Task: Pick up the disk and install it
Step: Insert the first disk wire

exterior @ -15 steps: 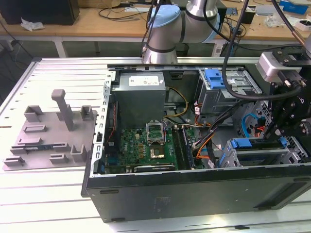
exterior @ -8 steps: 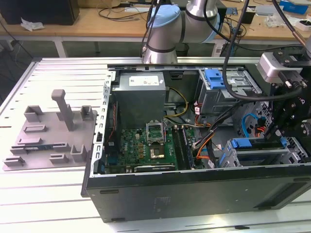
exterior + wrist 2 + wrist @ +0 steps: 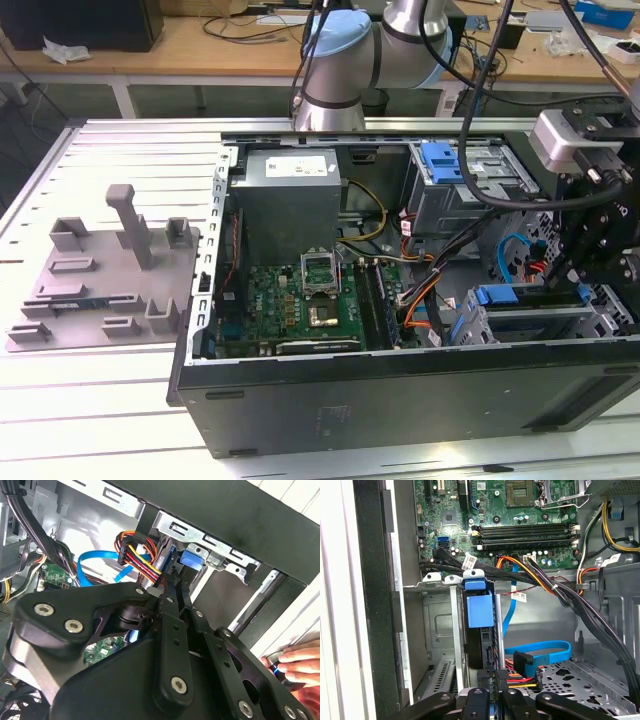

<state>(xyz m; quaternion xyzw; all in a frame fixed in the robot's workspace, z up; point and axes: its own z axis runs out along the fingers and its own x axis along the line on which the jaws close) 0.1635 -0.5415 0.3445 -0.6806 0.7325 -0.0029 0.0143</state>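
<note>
Fixture blocks sit on the desk at the exterior view's left; the open computer case follows; rightmost, the disk stands slotted in its drive cage, the gripper close by; it is slightly open; whether it is moving I cannot tell.

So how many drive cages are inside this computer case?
2: the far cage at the exterior view's upper right, the near cage below it, each blue-latched. Others may be hidden.

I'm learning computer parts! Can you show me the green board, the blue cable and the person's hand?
green board (image 3: 270, 305): exterior view, on a bare green patch.
blue cable (image 3: 509, 612): first wrist view, on its upright stretch.
hand (image 3: 300, 665): second wrist view, on the fingers.
</note>
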